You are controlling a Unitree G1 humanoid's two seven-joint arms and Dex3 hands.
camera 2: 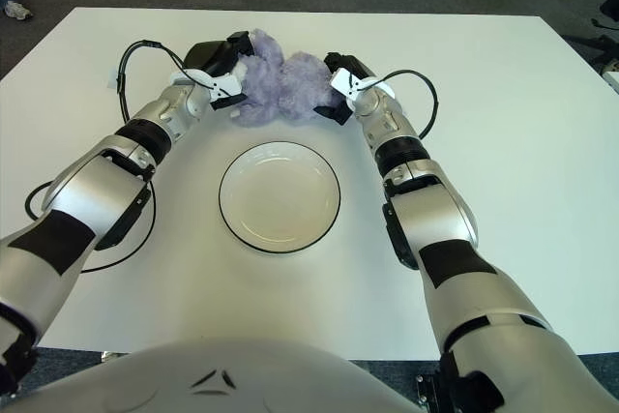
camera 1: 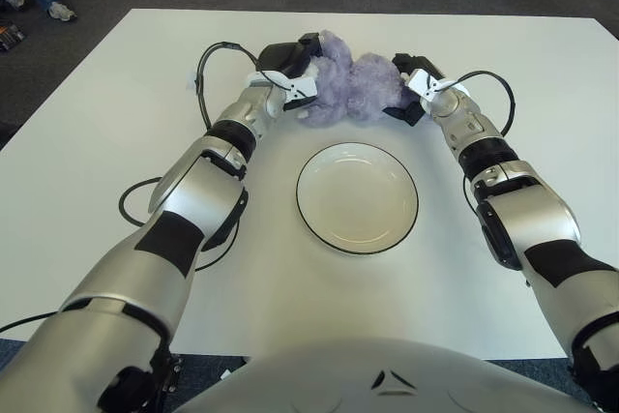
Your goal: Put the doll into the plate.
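A fluffy purple doll (camera 1: 348, 87) sits just beyond the plate, squeezed between my two hands. My left hand (camera 1: 295, 67) presses on its left side and my right hand (camera 1: 408, 89) on its right side, the fingers of both curled against the plush. The round white plate (camera 1: 357, 197) with a dark rim lies on the white table, nearer to me than the doll, with nothing in it. In the right eye view the doll (camera 2: 279, 85) shows above the plate (camera 2: 280, 196).
The white table (camera 1: 116, 123) stretches wide on both sides. Black cables (camera 1: 208, 70) loop from the arms over the tabletop. Dark carpet lies past the far edge, with someone's shoes (camera 1: 60, 11) at the upper left.
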